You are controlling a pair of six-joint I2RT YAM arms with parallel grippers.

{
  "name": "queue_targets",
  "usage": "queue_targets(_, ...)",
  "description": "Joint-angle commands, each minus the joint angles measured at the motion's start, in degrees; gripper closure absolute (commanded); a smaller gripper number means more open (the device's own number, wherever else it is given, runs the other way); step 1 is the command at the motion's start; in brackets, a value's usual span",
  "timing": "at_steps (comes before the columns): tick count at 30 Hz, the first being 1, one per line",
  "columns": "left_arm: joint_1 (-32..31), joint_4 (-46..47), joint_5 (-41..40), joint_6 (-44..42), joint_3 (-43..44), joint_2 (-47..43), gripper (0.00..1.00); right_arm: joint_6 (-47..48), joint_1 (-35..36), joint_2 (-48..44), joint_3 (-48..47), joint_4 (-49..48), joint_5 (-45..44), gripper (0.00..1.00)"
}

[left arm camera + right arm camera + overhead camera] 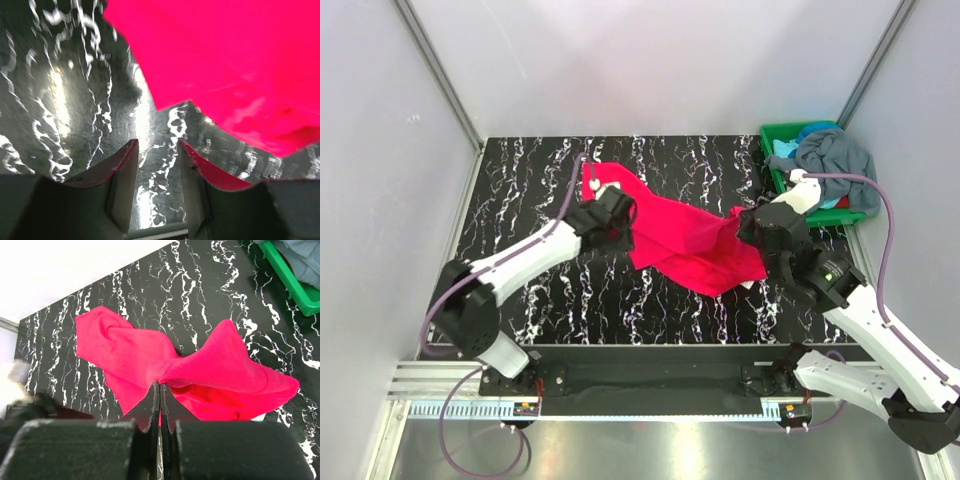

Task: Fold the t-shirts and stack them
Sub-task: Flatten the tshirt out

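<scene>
The bright magenta cloth t-shirt (685, 240) lies crumpled in the middle of the black white-veined surface (535, 170), not yet spread or folded. The right hand (160, 390) is closed tight on a raised fold of it, with only a thin ridge of cloth between the fingers. The left hand (157, 150) is open and grips nothing, poised just above the surface at the shirt's left edge.

The likely trouble is that thin pinch. A pull could slip the cloth free, or drag the whole shirt into a tighter bunch while the left hand has no hold. The left hand may also close short of the hem.

The green plastic bin (778, 135) at the far right holds the slate grey-blue t-shirt (835, 155), which drapes over the rim, and the light teal-blue t-shirt (782, 160) beneath. Both are close to the right arm, which could snag them.
</scene>
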State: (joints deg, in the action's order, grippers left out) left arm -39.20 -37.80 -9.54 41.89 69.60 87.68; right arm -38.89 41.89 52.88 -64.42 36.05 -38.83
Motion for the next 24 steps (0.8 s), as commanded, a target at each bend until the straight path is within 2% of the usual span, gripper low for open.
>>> queue_targets(1,-1.1,2.2,-4.4,7.6,-1.0,3.8,0.6,-0.6,-0.1,-1.6,0.5,-2.2,0.7,1.0)
queue_targets(3,-1.3,5.2,-3.6,9.3,-2.2,6.0,0.63,-0.7,-0.1,-2.2,1.0,-2.6,0.7,1.0)
queue_targets(6,-1.4,11.0,-0.7,10.4,-2.2,8.5,0.62,-0.3,-0.1,-2.6,1.8,-2.9,0.6,1.0)
queue_targets(24,-2.8,10.8,-2.4,12.7,1.6,21.5,0.62,0.3,-0.1,-5.6,3.8,-2.9,-0.4,1.0)
